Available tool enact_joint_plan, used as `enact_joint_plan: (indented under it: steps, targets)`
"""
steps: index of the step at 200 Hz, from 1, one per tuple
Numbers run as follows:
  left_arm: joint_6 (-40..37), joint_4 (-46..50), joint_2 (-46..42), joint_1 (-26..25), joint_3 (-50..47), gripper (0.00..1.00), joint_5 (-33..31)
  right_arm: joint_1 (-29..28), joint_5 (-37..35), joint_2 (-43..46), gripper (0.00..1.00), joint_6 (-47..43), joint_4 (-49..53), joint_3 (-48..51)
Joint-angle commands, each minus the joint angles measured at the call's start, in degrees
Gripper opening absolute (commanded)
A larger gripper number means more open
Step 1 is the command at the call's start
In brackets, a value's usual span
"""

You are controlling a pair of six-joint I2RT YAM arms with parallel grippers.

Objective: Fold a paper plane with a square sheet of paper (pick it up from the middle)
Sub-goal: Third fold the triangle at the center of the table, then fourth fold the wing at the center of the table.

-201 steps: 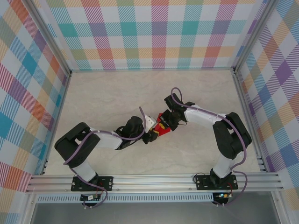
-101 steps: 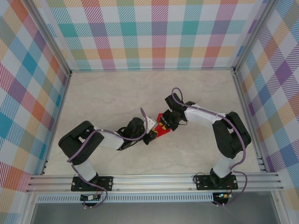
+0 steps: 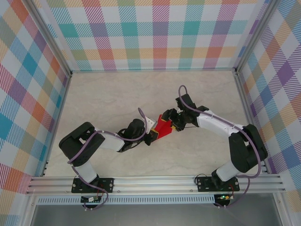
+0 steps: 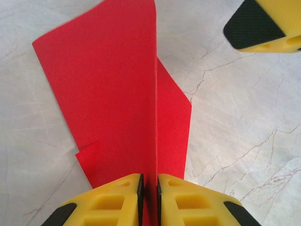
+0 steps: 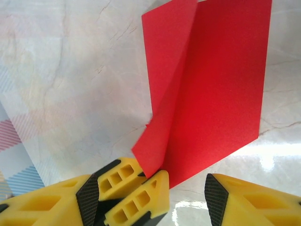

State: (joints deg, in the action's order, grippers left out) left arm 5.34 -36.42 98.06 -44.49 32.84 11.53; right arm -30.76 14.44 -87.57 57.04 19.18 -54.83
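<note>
The red sheet of paper (image 3: 163, 127) is folded, with a raised centre ridge, and lies mid-table between both grippers. My left gripper (image 3: 153, 137) is shut on the near end of that ridge; in the left wrist view the yellow fingers (image 4: 117, 202) pinch the red paper (image 4: 117, 94) from both sides. My right gripper (image 3: 173, 123) stands open at the paper's far-right end, off the sheet. In the right wrist view the paper (image 5: 221, 84) stands up in two flaps, and the left gripper's fingertips (image 5: 136, 193) sit between my own open right gripper (image 5: 150, 188).
One finger of the right gripper (image 4: 256, 23) shows at the top right of the left wrist view, close to the paper. The pale marble table (image 3: 117, 94) is ringed by checked walls and an aluminium frame (image 3: 155, 181) at the near edge.
The right gripper opened, let go of the paper and drew back to the right. The left gripper closed on the ridge and holds it.
</note>
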Motion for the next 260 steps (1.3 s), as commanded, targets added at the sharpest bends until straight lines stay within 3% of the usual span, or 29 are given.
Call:
enact_joint_plan:
  steps: [1, 27, 78, 193, 260]
  targets:
    - [6.4, -1.8, -0.5, -0.6, -0.9, 0.16, 0.5, 0.4, 4.2, 1.3, 0.62, -9.0, -4.6, 2.6]
    - [12.0, -2.8, -0.1, -0.6, -1.7, 0.15, -0.4, 0.3, 6.3, 0.0, 0.55, -11.3, -6.6, 3.9]
    - [18.4, -2.2, 0.3, -0.2, -0.7, 0.12, 2.1, 0.4, 7.8, -4.1, 0.51, -15.0, -8.4, 3.6]
    - [21.7, 5.5, 3.4, 1.7, 5.6, 0.10, 10.1, 3.4, 10.3, -7.6, 0.49, -23.4, -11.1, 3.8]
    - [24.0, 6.9, 4.5, 2.2, 6.6, 0.10, 10.7, 4.0, 11.8, -8.3, 0.48, -25.4, -13.3, 5.0]
